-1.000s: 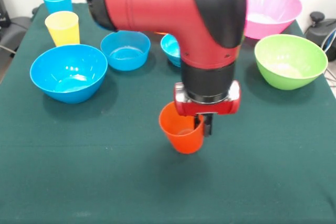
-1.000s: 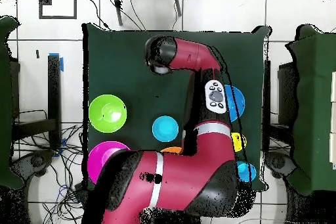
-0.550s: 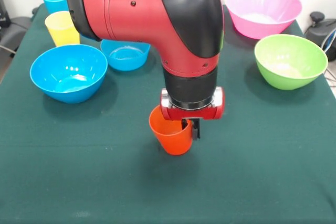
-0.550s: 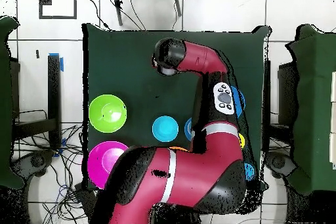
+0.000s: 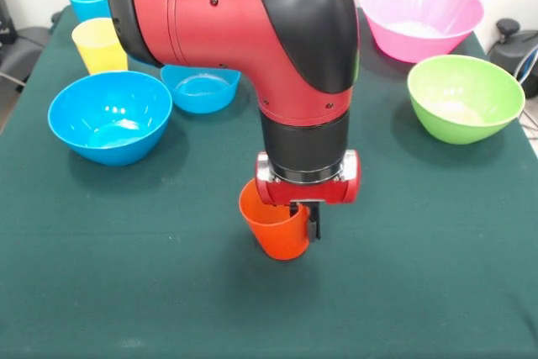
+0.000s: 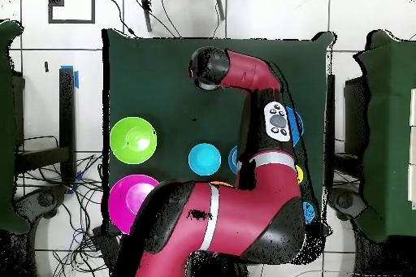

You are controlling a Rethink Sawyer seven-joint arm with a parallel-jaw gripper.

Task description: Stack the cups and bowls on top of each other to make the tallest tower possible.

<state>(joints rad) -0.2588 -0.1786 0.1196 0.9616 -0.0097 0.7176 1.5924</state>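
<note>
Orange-red cup [image 5: 273, 226] held tilted, mouth up, just clear of the green table [image 5: 437, 275], well in front of the big blue bowl [image 5: 110, 116] and off to its right. Clamped at the rim by the gripper [image 5: 308, 221], one finger [image 5: 314, 222] showing outside the right wall, cup hanging below and to the left of the wrist. Axis tilted, base leaning to the right, so not ready for lowering straight into a bowl. Green bowl [image 5: 465, 97] and pink bowl [image 5: 420, 16] far right; nothing stacked yet.
</note>
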